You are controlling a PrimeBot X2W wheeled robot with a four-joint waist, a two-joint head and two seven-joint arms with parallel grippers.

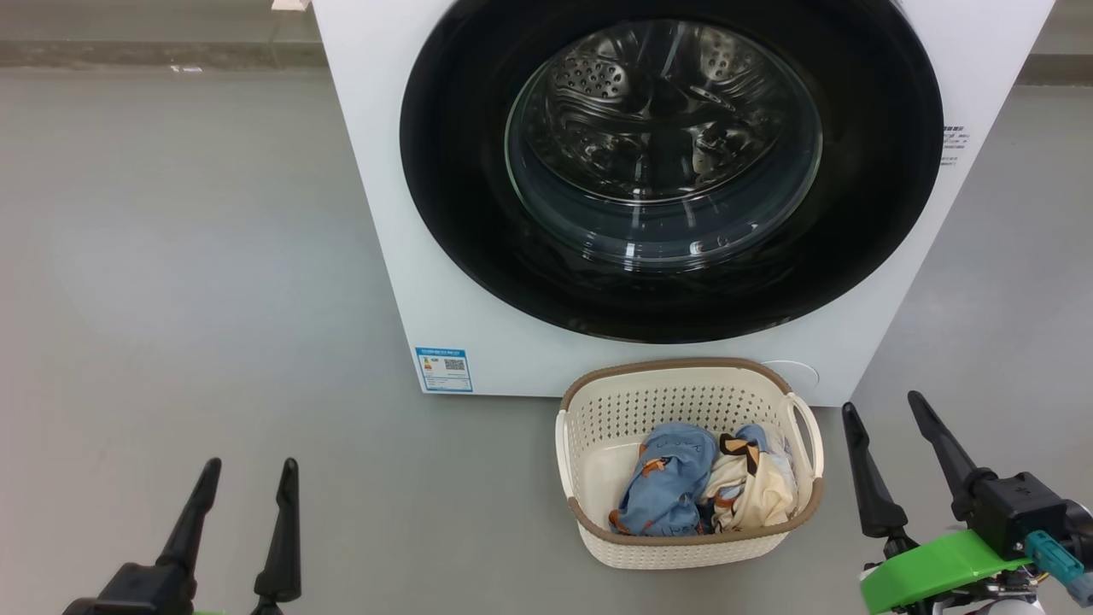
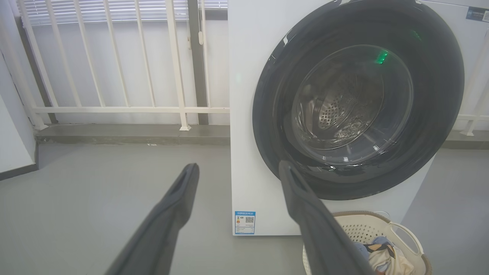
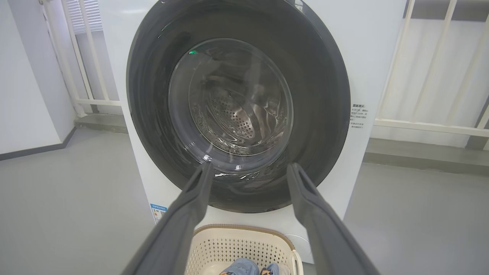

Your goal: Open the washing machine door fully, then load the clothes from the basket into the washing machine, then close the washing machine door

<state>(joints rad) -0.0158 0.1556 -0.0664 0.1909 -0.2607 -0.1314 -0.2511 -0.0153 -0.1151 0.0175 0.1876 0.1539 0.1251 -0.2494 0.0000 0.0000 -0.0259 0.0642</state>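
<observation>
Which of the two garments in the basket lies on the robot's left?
The blue garment, the one with orange marks; the cream garment with black print lies to its right.

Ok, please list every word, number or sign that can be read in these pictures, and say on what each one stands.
No text can be quoted; all is too small or blurred.
The blue label sticker, low on the washing machine front: a QR code and tiny print, unreadable.
The grey printed lines beside the washing machine door: too small.
The dark label at the machine's upper corner: blurred.
</observation>
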